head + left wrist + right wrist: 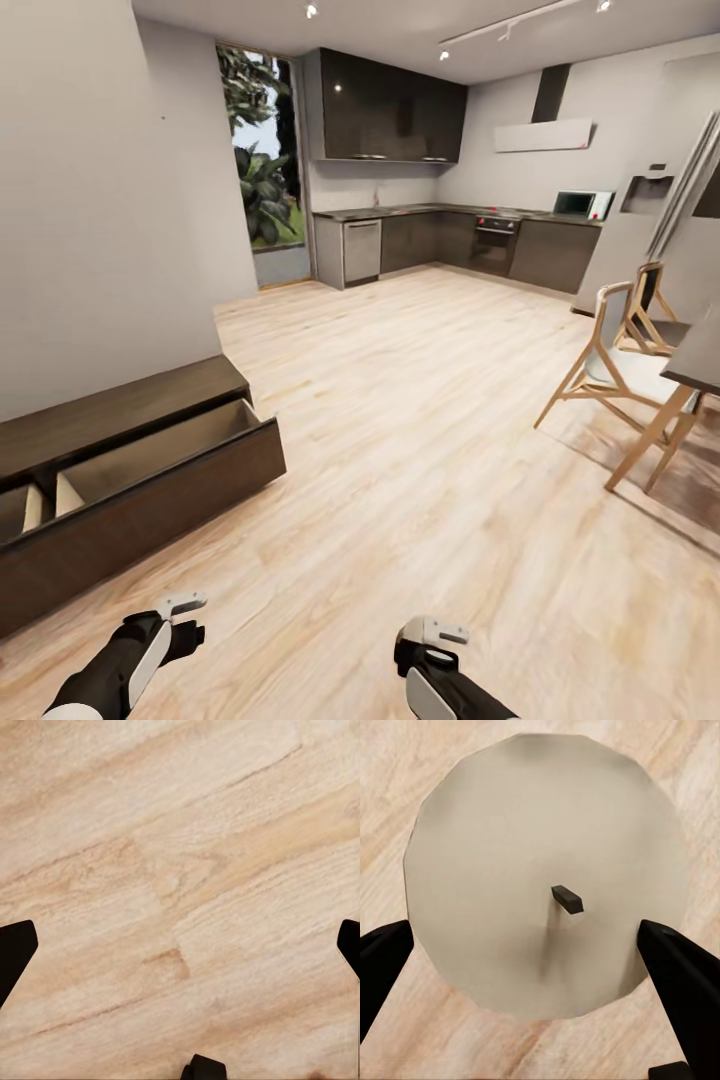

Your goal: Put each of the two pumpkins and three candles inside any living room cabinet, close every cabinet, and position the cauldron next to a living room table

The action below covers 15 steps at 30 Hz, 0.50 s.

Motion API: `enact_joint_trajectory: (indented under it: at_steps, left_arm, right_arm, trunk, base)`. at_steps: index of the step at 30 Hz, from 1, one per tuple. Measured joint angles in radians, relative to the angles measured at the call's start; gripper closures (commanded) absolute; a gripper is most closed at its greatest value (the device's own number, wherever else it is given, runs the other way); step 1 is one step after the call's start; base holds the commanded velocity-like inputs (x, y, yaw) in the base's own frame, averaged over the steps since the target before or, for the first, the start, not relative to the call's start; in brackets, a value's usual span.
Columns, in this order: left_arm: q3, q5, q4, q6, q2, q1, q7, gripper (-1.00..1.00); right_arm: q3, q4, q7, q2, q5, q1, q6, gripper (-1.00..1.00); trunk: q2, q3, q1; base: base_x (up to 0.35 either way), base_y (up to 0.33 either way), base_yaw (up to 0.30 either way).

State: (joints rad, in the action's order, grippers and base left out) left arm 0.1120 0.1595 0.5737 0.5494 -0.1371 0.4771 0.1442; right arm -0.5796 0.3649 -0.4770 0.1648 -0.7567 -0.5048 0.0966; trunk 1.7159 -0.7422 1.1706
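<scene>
Head view: robot faces an open room w/ pale wood floor [420, 430]. Left side, against the grey wall, the cabinet [130, 480], long, low, dark brown, has its near drawer pulled out, beige inside showing, nothing visible in it from here. Second compartment at the far left edge is partly open too.

Right gripper [432, 640] sits low at the bottom edge of the head view, over the floor. Right wrist view looks straight down onto a candle [510, 870], pale grey-beige disc top, short dark wick at centre. Dark fingertips [679, 967] sit either side of the candle, each overlapping its rim; looks clamped on it, though actual contact is hard to confirm.

Left gripper [178, 612] also low, near the cabinet's front corner. Left wrist view: bare floor planks [180, 885], fingertips [15, 949] at opposite edges, wide apart, nothing between.

Far end: dark kitchen units [440, 240], oven, microwave, tall window w/ plants. Right edge: two wooden chairs [625, 385] beside a dark tabletop [700, 360].
</scene>
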Motion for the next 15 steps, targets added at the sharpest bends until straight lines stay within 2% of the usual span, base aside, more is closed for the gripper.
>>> enact_joint_trajectory:
  at_steps: [15]
  left_arm:
    - [0.0, 0.0, 0.0, 0.0, 0.0, 0.0, 0.0, -1.0]
  right_arm:
    - [0.0, 0.0, 0.0, 0.0, 0.0, -0.001, 0.0, 1.0]
  trunk:
    - [0.0, 0.0, 0.0]
  base:
    - [0.288, -0.205, 0.291]
